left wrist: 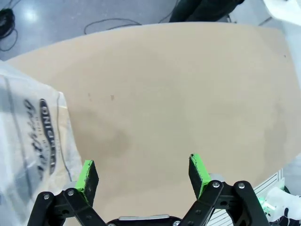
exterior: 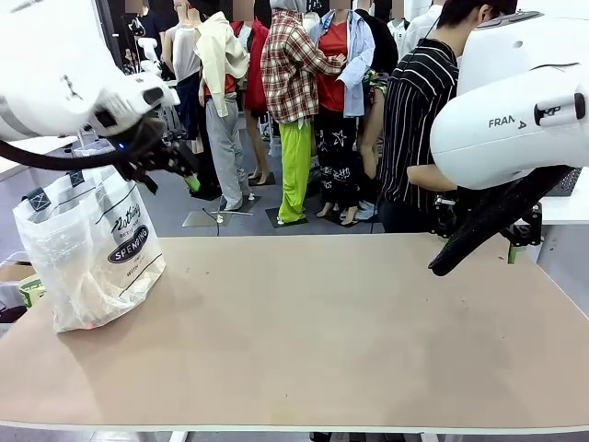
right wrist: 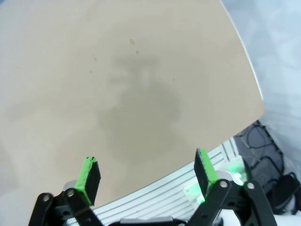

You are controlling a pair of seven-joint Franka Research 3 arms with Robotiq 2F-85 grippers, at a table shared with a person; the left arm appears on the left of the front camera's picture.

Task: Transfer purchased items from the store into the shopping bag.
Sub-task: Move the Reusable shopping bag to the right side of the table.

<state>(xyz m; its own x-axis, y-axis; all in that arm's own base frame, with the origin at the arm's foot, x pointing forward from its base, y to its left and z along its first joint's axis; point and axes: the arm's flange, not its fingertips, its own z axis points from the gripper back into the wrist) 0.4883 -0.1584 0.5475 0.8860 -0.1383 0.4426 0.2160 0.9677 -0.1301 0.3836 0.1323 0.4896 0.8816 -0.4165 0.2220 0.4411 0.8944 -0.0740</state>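
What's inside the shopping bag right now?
The shopping bag stands on the table's left end. Through its translucent plastic only vague pale shapes and a small red spot show; the contents cannot be identified.

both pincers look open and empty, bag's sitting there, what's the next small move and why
Probably move the left pincer away from the shopping bag and lower, back to rest: its jaws stand open with nothing between them, the right pincer is likewise empty, and the table shows no loose item to fetch.

Front across, wrists down — shared table
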